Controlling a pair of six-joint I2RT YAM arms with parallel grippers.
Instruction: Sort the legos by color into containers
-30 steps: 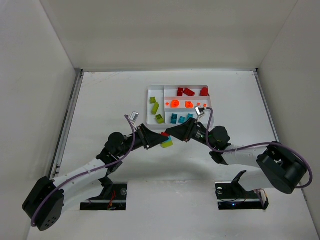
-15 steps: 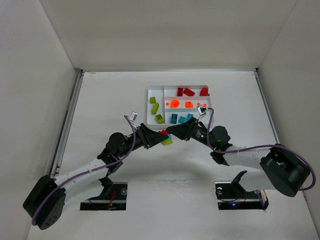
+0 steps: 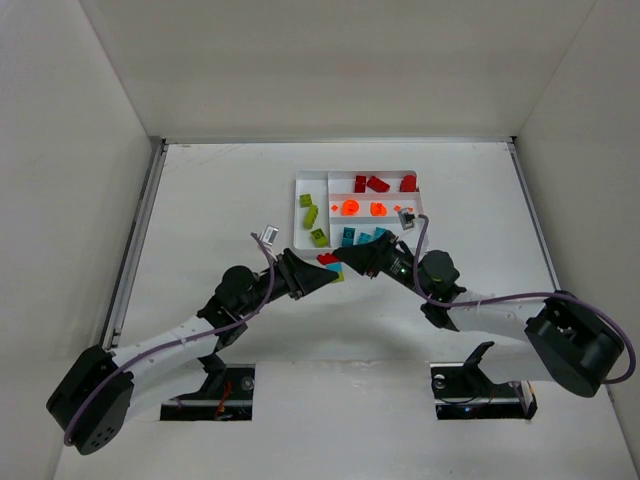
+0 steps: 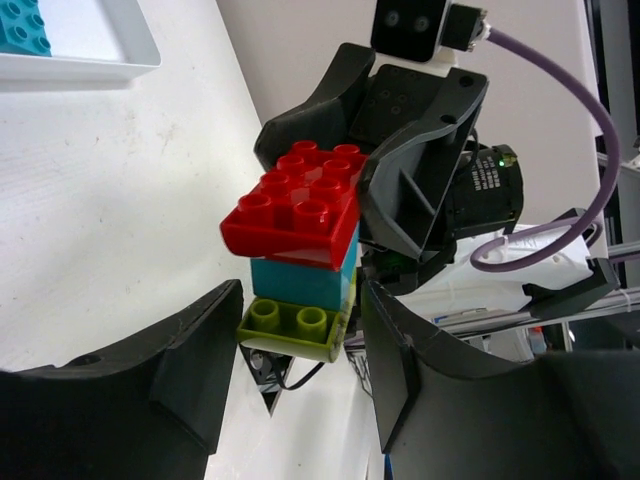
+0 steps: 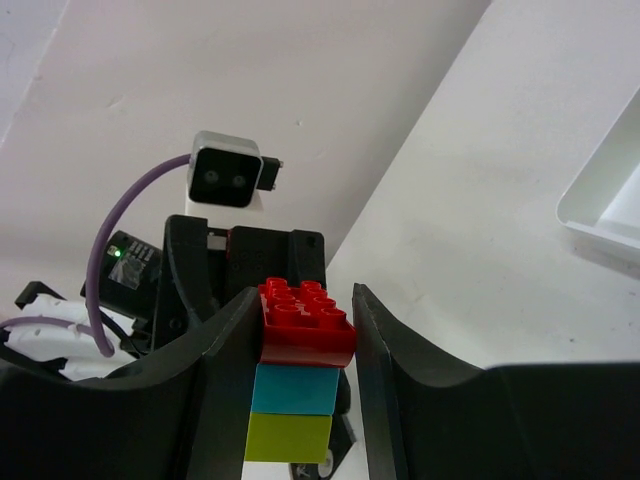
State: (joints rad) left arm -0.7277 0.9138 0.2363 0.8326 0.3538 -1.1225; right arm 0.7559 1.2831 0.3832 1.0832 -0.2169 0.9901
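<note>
A white table (image 3: 200, 210) is seen from above, and the two arms are reached inward over it until they meet near its middle. A white tray (image 3: 312, 177) is set on the table just beyond that meeting point. Its tall section on the left is filled with lime green pieces (image 3: 311, 215). Of its three long sections, the farthest is taken up by red bricks (image 3: 377, 183), the middle one by orange pieces (image 3: 351, 207), and the nearest by teal bricks (image 3: 349, 236).

The left gripper (image 4: 300, 292) is still being closed, and the lime brick (image 4: 295, 325) is not yet pinched between its two fingers. The right gripper (image 5: 305, 293) is closed narrowly, and the red brick (image 5: 305, 320) is clamped between its fingers.

A three-brick stack (image 3: 331, 268) is thus held from one end, raised off the table just in front of the tray's near edge. The red brick is seated at one end, the teal brick (image 5: 295, 390) is locked in the middle, and the lime brick is fixed at the other end. All three are pressed together, with no gap shown between them.
</note>
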